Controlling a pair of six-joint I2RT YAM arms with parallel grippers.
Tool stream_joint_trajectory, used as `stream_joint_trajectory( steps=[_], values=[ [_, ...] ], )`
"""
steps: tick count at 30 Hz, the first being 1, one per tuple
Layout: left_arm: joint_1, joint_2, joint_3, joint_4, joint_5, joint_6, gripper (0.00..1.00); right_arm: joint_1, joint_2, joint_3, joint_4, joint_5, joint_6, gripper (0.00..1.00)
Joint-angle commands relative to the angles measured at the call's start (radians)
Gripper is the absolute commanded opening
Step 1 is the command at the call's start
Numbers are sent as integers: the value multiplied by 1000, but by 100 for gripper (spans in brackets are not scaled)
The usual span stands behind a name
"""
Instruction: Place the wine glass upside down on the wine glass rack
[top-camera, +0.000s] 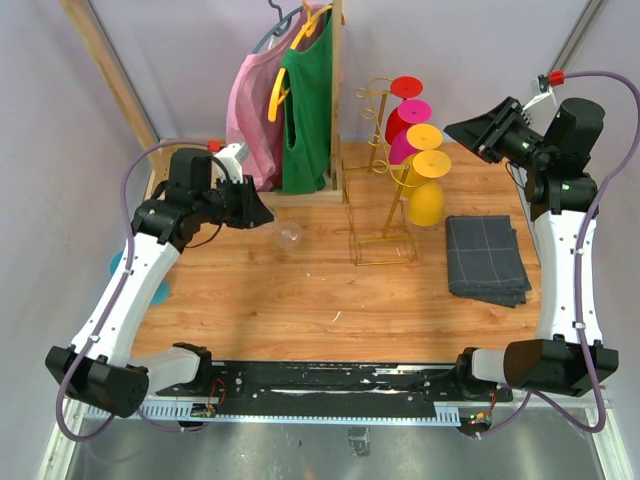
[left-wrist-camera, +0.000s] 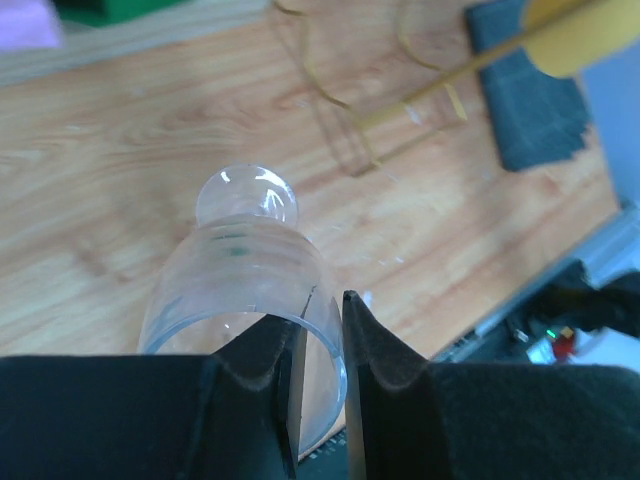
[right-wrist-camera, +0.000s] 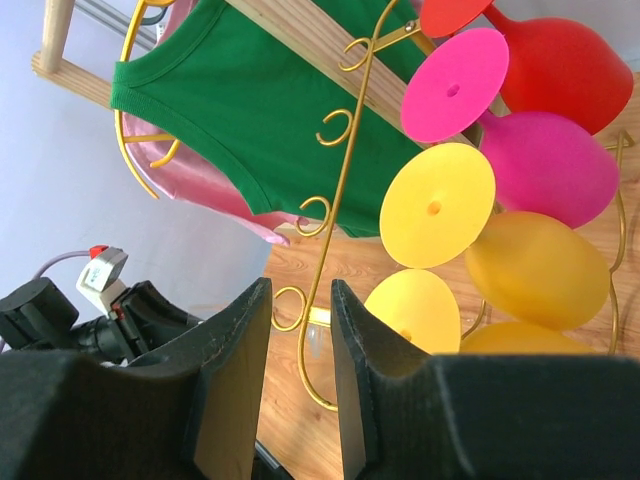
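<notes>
The wine glass (left-wrist-camera: 240, 270) is clear and is held tilted well above the wooden table, its rim toward the left wrist camera; from above the wine glass (top-camera: 288, 235) shows faintly left of the rack. My left gripper (left-wrist-camera: 322, 310) is shut on its rim wall, one finger inside the bowl and one outside. The wine glass rack (top-camera: 383, 190) is a gold wire stand at the back centre, carrying red, pink and two yellow glasses upside down. My right gripper (top-camera: 465, 135) hangs high to the rack's right, open and empty, with the rack's curled hooks (right-wrist-camera: 340, 200) beyond it.
A wooden clothes rack (top-camera: 335, 90) with a pink and a green garment (top-camera: 305, 110) stands behind the glass. A folded grey cloth (top-camera: 486, 258) lies right of the wire stand. A teal disc (top-camera: 118, 268) peeks out at the table's left edge.
</notes>
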Motion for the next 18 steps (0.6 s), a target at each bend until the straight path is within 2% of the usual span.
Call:
stream_joint_trajectory(
  steps=[1,5,8,10,12,14,18],
  values=[
    [-4,-73,11,22,310,-12,0,13,-5,42,-1,7,-8,32],
    [-4,-123,-23,107,499,-46,0,12,-8,45,-2,7,-10,32],
    [-4,-170,-68,258,650,-140,0,13,-13,43,-11,11,-21,33],
    [-4,-212,-122,465,753,-283,0,13,-16,41,-19,17,-31,33],
    [-4,-241,-191,843,829,-504,0,12,-18,35,-22,19,-35,33],
    [-4,-237,-233,1128,859,-718,0,12,-19,27,-23,19,-35,33],
    [-4,-171,-234,1472,866,-995,0,12,-22,13,-21,19,-38,33]
  ],
)
